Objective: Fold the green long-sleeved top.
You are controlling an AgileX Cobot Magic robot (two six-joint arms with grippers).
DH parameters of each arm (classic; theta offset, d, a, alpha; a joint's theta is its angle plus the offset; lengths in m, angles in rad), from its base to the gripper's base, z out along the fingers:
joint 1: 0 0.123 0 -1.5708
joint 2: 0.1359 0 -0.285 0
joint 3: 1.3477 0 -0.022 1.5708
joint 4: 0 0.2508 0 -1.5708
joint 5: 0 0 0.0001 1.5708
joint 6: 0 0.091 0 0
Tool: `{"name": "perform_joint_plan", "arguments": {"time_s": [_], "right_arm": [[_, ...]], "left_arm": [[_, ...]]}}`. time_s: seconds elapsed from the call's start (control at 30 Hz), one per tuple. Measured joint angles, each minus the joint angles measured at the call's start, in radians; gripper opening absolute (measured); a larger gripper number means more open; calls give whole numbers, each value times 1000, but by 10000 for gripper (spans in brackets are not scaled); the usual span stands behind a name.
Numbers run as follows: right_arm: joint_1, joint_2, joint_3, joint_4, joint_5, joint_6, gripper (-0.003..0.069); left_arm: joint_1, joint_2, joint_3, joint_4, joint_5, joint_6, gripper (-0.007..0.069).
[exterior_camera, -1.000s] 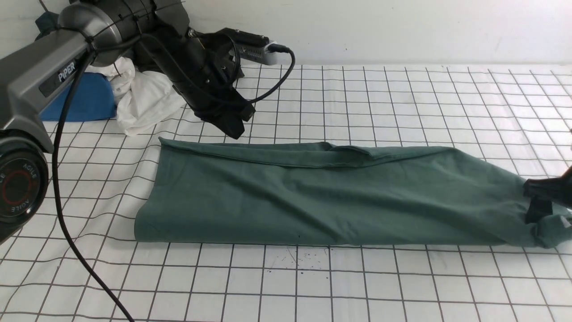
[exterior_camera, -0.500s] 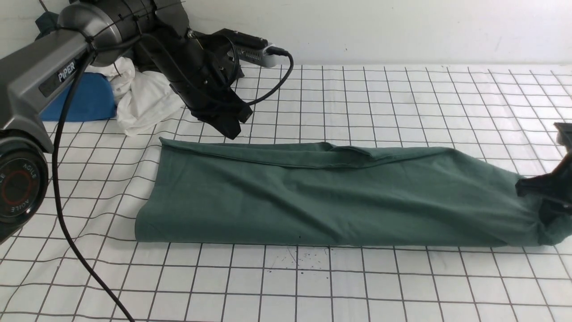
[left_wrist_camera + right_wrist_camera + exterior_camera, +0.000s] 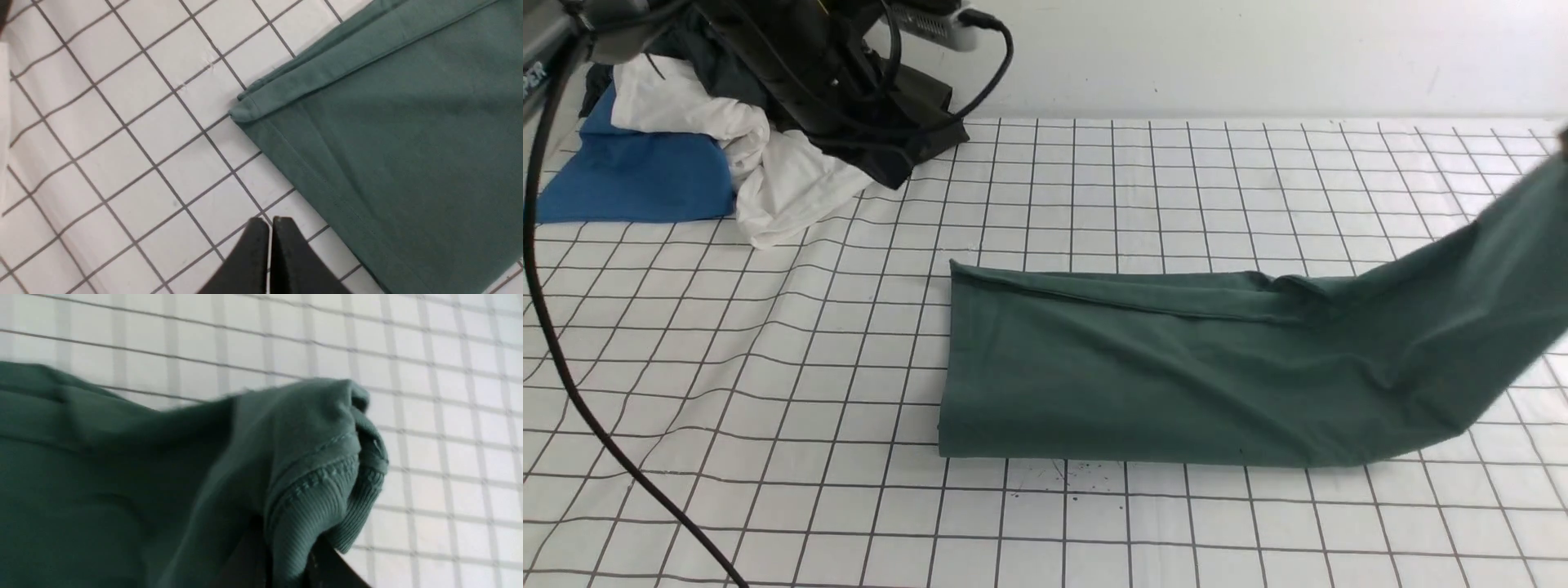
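Two claws logged: left claw (image 3: 269,222) pinched together, empty, over table (image 3: 768,367) near hem corner of green long-sleeved top (image 3: 1160,376); right claw (image 3: 286,559) clamped on its ribbed collar (image 3: 327,498). Top in long folded strip on table, right end raised.

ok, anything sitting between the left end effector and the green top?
Nothing visible. In the left wrist view only bare gridded cloth lies between the shut left end effector and the hemmed edge of the green top.

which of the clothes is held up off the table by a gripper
The green long-sleeved top: its right end hangs raised off the table, ribbed edge pinched in the right gripper. The blue garment and white garment lie heaped far left.
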Motion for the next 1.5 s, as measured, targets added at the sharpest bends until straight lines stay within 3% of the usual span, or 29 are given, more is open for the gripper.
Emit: {"name": "perform_joint_plan", "arguments": {"time_s": [0.07,0.1,0.13,0.17,0.43,0.63,0.7,0.73,0.8,0.87,0.93,1.03,1.2,1.23,1.3,1.4,1.5], "right_arm": [[115,37,-66,68,6,-24,37],[115,42,-72,74,6,-25,37],[223,96,-133,116,6,-28,37],[273,133,-163,133,5,-24,37],[511,462,-394,180,-42,66,37],[559,642,-534,226,-48,95,84],[563,691,-581,288,-48,92,149],[567,719,-618,335,-46,81,218],[567,728,-634,363,-40,70,273],[567,730,-684,384,36,32,376],[566,722,-729,369,112,-7,424],[566,689,-769,309,154,-43,437],[557,538,-712,218,164,-47,362],[556,440,-648,191,164,-54,295],[556,380,-586,182,164,-58,253],[553,152,-348,163,165,-61,101],[545,-33,-125,163,140,-48,14]], "left_arm": [[2,-35,0,4,1,-3,-7],[2,-35,0,5,1,-3,-7],[2,-77,0,7,1,-9,-7],[2,-111,0,7,1,-12,-7],[2,-378,33,4,17,-47,-7],[2,-523,174,3,21,-54,-7],[2,-567,249,3,22,-54,-7],[2,-603,313,3,23,-55,-7],[2,-628,363,4,23,-55,-7],[2,-694,474,9,23,-60,-7],[2,-754,561,26,22,-69,-7],[2,-857,684,49,21,-90,-7],[2,-1053,924,88,-13,-116,-7],[2,-1126,1033,99,-59,-139,-7],[2,-1182,1093,108,-94,-161,-7],[2,-1350,1292,119,-198,-209,-7],[2,-1482,1427,119,-272,-219,-7]]}}
